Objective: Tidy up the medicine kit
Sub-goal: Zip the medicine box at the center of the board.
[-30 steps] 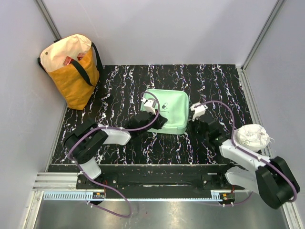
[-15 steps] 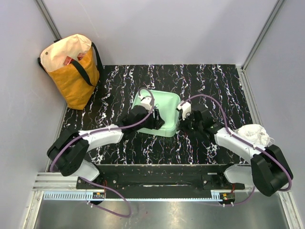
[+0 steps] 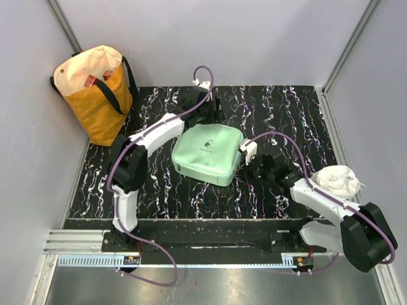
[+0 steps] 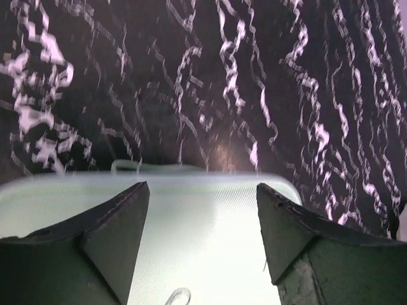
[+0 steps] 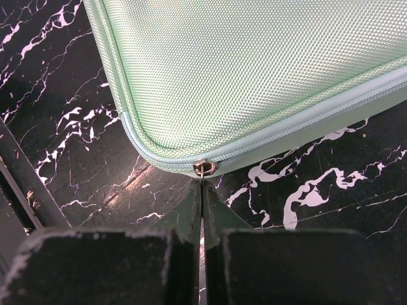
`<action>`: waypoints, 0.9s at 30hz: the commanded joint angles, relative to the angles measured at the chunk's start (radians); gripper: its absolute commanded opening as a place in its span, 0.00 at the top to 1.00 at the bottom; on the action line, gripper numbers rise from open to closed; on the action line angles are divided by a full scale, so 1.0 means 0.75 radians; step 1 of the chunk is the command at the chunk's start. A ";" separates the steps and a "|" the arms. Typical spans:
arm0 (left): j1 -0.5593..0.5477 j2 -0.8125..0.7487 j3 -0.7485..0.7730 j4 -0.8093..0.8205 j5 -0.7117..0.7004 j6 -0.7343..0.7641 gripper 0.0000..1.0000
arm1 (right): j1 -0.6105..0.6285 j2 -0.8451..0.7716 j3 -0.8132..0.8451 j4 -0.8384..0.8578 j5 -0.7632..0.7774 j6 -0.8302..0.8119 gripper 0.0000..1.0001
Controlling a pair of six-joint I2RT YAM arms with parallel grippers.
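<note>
Medicine kit (image 3: 206, 154): mint-green zip case, closed, lying flat at centre. Left gripper (image 4: 202, 187): jaws wide apart, empty, above the kit's far edge. Right gripper (image 5: 201, 189): jaws pressed together, tips at the zip ring (image 5: 205, 168) on the kit's near-right corner. Tote bag (image 3: 95, 89): far left corner.

No legible word, number or brand name is showing in any view. One sign only is appearing: a small pill logo (image 3: 208, 143) on the lid of the medicine kit (image 3: 210, 166), sitting near the lid's middle in the overhead view. Any lettering beside it is coming through too small to read. In the left wrist view, only a blurred curl of that outline is showing at the bottom edge. The tote bag (image 3: 95, 105) is presenting no readable print, and the red item (image 3: 91, 81) in its mouth is too small to judge.
</note>
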 commanded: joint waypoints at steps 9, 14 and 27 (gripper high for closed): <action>-0.010 0.556 0.651 -0.265 0.559 0.176 0.32 | 0.012 -0.071 -0.004 0.204 -0.082 0.047 1.00; -0.045 0.662 0.676 -0.483 0.752 0.383 0.46 | 0.012 -0.067 -0.006 0.196 -0.052 0.053 1.00; -0.062 0.507 0.159 -0.619 0.916 0.897 0.79 | 0.008 -0.014 0.025 0.157 0.357 0.217 1.00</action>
